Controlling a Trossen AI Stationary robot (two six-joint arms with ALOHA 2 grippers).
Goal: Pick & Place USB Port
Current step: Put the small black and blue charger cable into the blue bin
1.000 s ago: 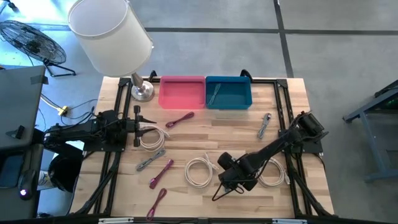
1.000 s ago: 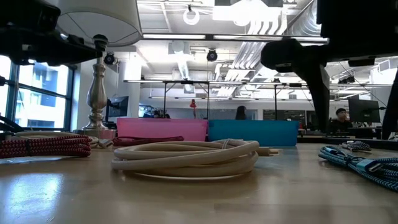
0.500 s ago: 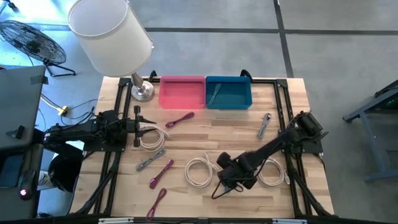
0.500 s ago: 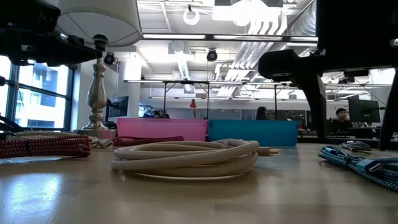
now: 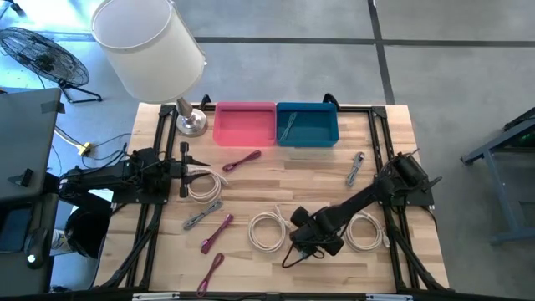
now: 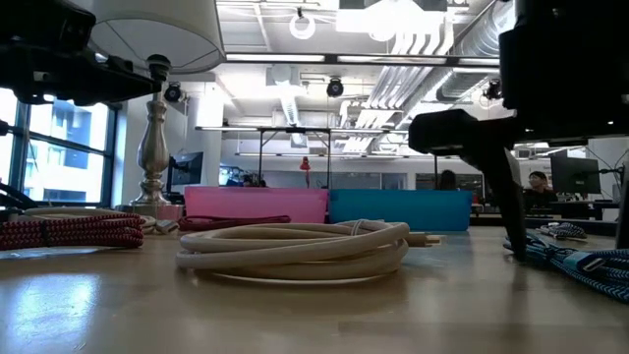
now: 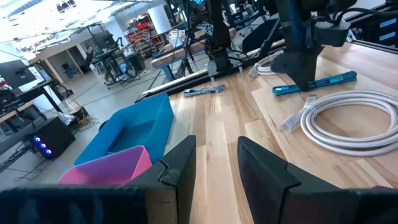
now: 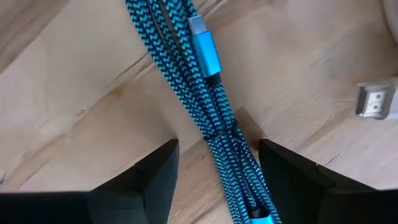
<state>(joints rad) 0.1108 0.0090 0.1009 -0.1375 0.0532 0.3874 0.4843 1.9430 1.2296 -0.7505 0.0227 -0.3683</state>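
A blue braided cable (image 8: 208,118), folded into a bundle with a blue metal plug (image 8: 205,53), lies flat on the wood near the table's near edge. My right gripper (image 8: 217,180) is open and points down over it, one finger on each side of the bundle without touching it. In the low view its finger (image 6: 496,187) reaches almost down to the cable (image 6: 580,261). In the high view the right gripper (image 5: 306,242) covers most of the cable. My left gripper (image 5: 185,163) waits open at the table's left side.
White coiled cables (image 5: 267,230), (image 5: 364,232) flank the right gripper; a third (image 5: 205,182) lies by the left gripper. Pink cables (image 5: 241,160), (image 5: 216,232) and grey ones (image 5: 203,216), (image 5: 356,167) are scattered. A pink bin (image 5: 244,124), a blue bin (image 5: 307,134) and a lamp (image 5: 191,124) stand at the far edge.
My right gripper has come down toward the table over the blue cable. Its fingers have stayed open. The cable has not moved.
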